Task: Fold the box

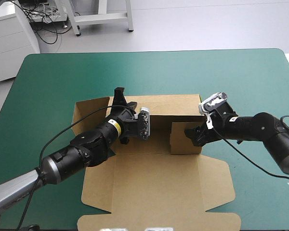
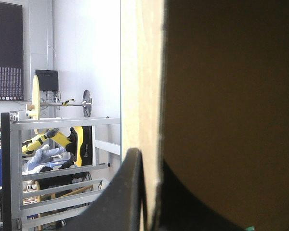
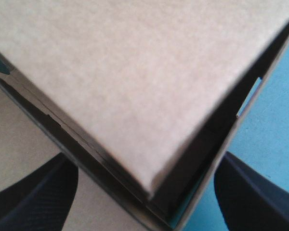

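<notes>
Box [image 1: 156, 159] at ctr of frame on teal-green cover [image 1: 48, 82], long axis top-to-bottom in high view. Lid panel [image 1: 154, 192] flat toward lower edge, walls up in upper part. L gripper [image 1: 121, 98] clamped on upper-left wall [image 1: 91, 108], board pinched btwn fingers. R gripper [image 1: 192, 134] spread wide, gripping nothing; box corner sits btwn its fingers. I judge R arm nearer right-hand flap [image 1: 183, 139]: next move turns on pressing flap inward, toward L.
</notes>
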Action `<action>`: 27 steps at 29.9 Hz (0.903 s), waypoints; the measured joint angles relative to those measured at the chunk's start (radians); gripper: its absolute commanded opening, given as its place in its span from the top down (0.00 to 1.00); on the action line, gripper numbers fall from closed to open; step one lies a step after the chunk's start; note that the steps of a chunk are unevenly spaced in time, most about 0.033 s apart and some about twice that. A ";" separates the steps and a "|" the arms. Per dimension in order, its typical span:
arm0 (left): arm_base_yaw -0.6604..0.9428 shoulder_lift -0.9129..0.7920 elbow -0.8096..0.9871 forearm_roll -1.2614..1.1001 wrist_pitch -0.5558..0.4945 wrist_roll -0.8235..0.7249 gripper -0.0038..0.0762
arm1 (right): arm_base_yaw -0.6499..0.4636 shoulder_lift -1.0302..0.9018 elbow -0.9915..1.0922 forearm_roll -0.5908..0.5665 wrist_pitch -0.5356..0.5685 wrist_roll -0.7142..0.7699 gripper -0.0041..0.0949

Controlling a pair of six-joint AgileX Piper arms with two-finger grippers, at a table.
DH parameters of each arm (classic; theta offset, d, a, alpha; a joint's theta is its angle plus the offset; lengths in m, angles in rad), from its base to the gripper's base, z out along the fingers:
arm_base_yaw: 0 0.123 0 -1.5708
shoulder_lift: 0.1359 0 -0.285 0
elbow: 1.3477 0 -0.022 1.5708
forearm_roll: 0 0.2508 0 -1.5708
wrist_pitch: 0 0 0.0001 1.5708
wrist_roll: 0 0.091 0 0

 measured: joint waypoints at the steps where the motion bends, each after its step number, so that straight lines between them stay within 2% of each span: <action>1: 0.000 0.002 0.000 0.000 0.000 0.002 0.99 | 0.006 0.003 0.000 -0.004 -0.015 0.000 0.24; 4: 0.000 0.008 -0.001 0.000 0.000 0.007 0.99 | 0.038 0.010 0.000 -0.029 -0.072 0.001 0.25; 6: 0.000 0.008 -0.002 0.000 0.003 0.007 0.99 | 0.056 0.012 0.000 -0.047 -0.101 0.011 0.29; 12: 0.000 0.009 -0.002 0.000 0.005 0.006 0.99 | 0.064 0.012 0.000 -0.080 -0.128 0.037 0.62; 21: 0.000 0.011 -0.002 -0.001 0.009 0.007 0.99 | 0.058 0.010 0.000 -0.113 -0.124 0.061 0.98; 24: 0.000 0.012 -0.002 -0.002 0.009 0.004 0.97 | 0.055 0.010 -0.001 -0.114 -0.125 0.069 0.98; 27: 0.000 0.008 -0.003 -0.007 0.009 0.003 0.85 | 0.055 0.010 -0.001 -0.114 -0.127 0.089 0.98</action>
